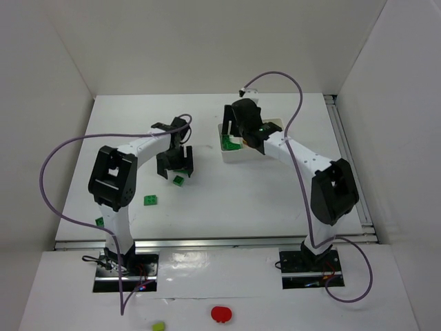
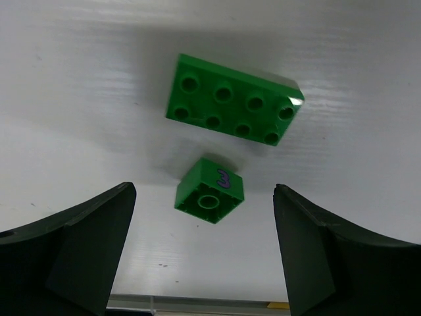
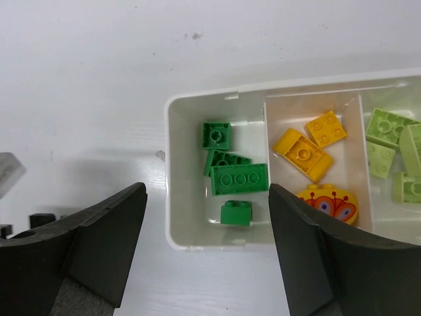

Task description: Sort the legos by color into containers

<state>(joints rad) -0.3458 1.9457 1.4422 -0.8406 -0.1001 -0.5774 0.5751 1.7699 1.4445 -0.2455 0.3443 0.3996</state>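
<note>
A small dark green lego (image 2: 210,191) lies upside down on the table, marked with a purple "3". My left gripper (image 2: 202,210) hangs open over it, one finger on each side, not touching; in the top view it (image 1: 176,167) is just above that brick (image 1: 178,180). A larger green eight-stud lego (image 2: 233,108) lies just beyond (image 1: 151,200). My right gripper (image 3: 207,197) is open and empty above the white tray (image 3: 172,197). Its left container holds several green legos (image 3: 238,178), the middle one yellow legos (image 3: 302,153), the right one pale green legos (image 3: 388,125).
A yellow painted piece (image 3: 327,201) lies in the middle compartment. Another green brick (image 1: 99,221) peeks out beside the left arm. On the near shelf lie a red round object (image 1: 221,314) and a small yellow-green item (image 1: 158,325). White walls enclose the table.
</note>
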